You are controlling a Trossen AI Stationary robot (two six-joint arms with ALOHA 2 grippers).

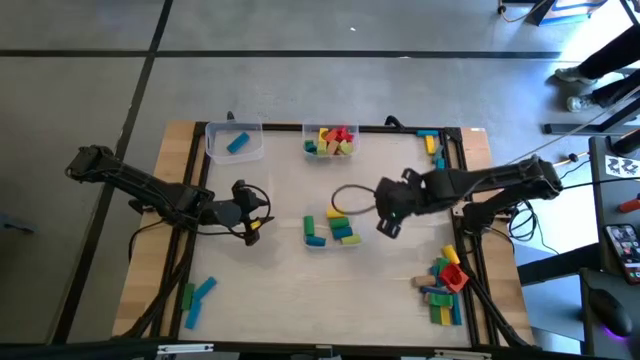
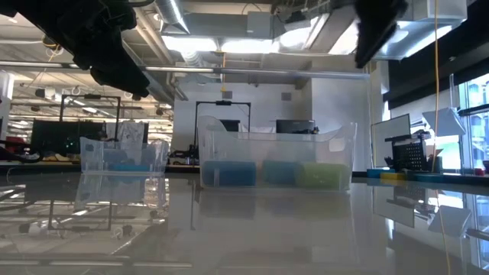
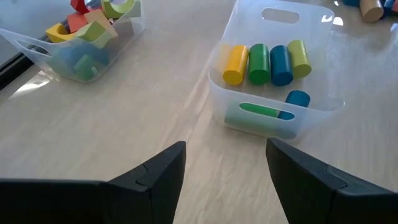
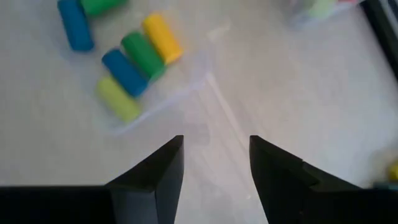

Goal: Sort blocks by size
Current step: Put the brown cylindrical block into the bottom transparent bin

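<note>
- two loose heaps of blocks lie along the near edge of the table [image 1: 270,290]: a few green and blue pieces [image 1: 197,298] at the near left corner, and a bigger mixed pile [image 1: 445,285] of red, orange, yellow, green and blue at the near right corner.
- one clear middle tub [image 1: 330,229] sits at the table's centre, holding short cylinders in yellow, green and blue laid side by side (the left wrist view shows four in a row [image 3: 266,62], with a blue one and a long green one beside them).
- left gripper [image 1: 252,222] hangs over bare table just left of that tub, its fingers [image 3: 155,180] spread apart with nothing between them.
- right gripper [image 1: 386,218] hangs just right of the same tub, its fingers [image 4: 155,174] also parted and empty; its wrist view shows the yellow, green, blue and lime cylinders [image 4: 134,65] a little beyond the tips.
- farther back, a tub at the far left [image 1: 234,142] holds a single blue block [image 1: 238,143].
- beside it, a far middle tub [image 1: 331,141] is crowded with red, yellow and green pieces of mixed shapes.
- few other blocks [image 1: 433,144], blue and yellow, lie loose at the far right corner.
</note>
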